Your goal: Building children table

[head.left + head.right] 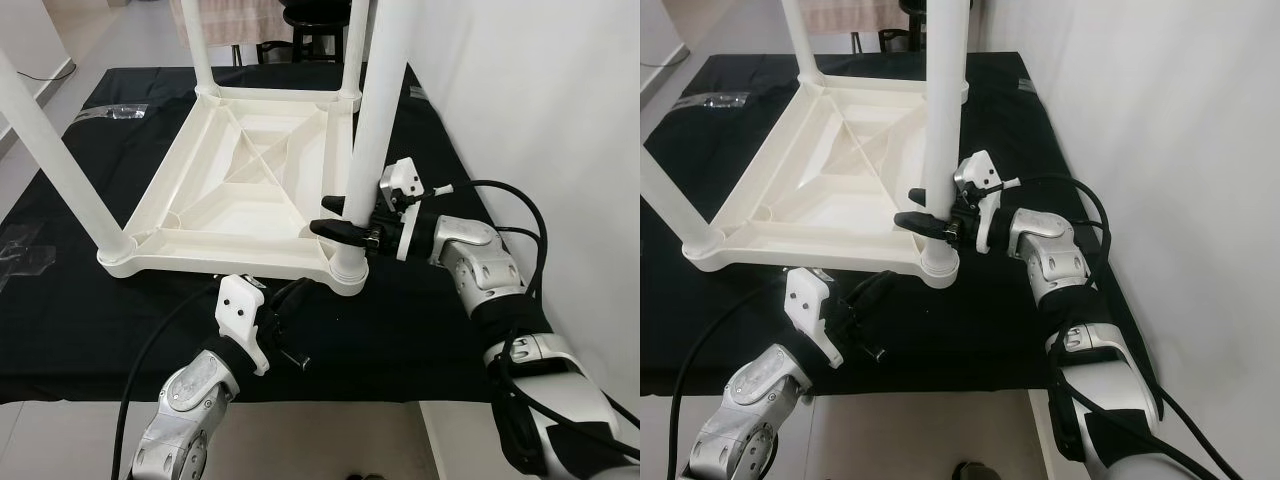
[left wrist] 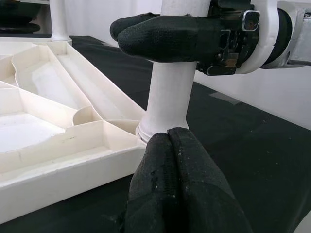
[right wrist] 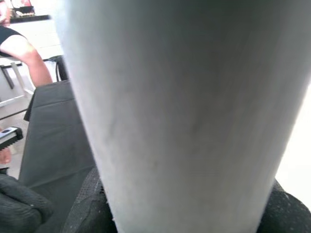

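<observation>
White plastic tabletop [image 1: 240,190] lies upside down on the black cloth [image 1: 420,310], its near-right leg [image 1: 378,120] standing in the corner socket. The right gripper [image 1: 345,232] clamps that leg low down; the left gripper [image 1: 290,305], fingers pressed together and empty, rests against the corner's edge. If the leg isn't fully seated, letting go may tip it over.

- near-right table leg [image 1: 372,130] clamped by right gripper [image 1: 338,230], blocks that corner
- left gripper [image 2: 170,160], fingers together, just beside leg base; upturned tabletop [image 1: 240,190] rim walls it off
- black mat [image 1: 400,330] open right of leg
- wall [image 1: 560,90] near the right arm
</observation>
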{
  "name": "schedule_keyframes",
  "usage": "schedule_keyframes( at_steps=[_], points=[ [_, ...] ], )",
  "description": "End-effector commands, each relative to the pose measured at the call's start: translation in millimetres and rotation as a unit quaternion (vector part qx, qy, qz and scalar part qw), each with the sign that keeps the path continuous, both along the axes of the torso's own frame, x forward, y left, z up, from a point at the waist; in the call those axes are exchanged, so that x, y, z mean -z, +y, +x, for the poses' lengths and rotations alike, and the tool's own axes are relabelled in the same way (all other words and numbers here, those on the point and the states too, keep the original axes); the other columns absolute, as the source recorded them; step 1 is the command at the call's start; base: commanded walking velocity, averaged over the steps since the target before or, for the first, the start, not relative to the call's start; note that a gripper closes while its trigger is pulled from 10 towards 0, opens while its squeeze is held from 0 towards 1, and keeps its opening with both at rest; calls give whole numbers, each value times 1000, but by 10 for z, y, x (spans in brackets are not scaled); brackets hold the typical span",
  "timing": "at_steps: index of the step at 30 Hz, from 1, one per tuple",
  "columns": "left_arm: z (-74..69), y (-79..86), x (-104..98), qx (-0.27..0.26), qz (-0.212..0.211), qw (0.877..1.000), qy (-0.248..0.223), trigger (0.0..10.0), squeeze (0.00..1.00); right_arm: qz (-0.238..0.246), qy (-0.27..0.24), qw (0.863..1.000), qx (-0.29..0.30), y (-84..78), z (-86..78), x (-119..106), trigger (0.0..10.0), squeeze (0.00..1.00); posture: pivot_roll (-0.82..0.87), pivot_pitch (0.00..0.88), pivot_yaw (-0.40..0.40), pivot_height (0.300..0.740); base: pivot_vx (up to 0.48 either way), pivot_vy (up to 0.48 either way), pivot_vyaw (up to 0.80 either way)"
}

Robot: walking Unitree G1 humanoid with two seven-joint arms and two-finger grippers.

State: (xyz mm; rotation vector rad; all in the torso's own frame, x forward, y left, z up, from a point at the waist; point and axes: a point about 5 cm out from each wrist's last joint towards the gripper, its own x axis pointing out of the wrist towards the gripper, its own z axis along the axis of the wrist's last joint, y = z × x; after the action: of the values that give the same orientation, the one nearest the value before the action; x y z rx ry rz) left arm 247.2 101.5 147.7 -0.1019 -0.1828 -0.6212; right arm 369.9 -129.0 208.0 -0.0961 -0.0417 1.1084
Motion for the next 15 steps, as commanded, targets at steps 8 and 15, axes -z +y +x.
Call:
schedule_keyframes(
  at_steps=[8, 15],
  points=[
    [-14, 23, 62, -3, 8, 1000, 12, 10000, 0, 42, 99, 908, 404, 90, -248, 786, 0, 0, 32, 131, -42, 740, 0, 0, 0],
    [3, 28, 69, 0, 11, 1000, 13, 10000, 0, 40, 79, 928, 363, 276, -234, 738, 10000, 0, 18, 124, -40, 740, 0, 0, 0]
  ],
)
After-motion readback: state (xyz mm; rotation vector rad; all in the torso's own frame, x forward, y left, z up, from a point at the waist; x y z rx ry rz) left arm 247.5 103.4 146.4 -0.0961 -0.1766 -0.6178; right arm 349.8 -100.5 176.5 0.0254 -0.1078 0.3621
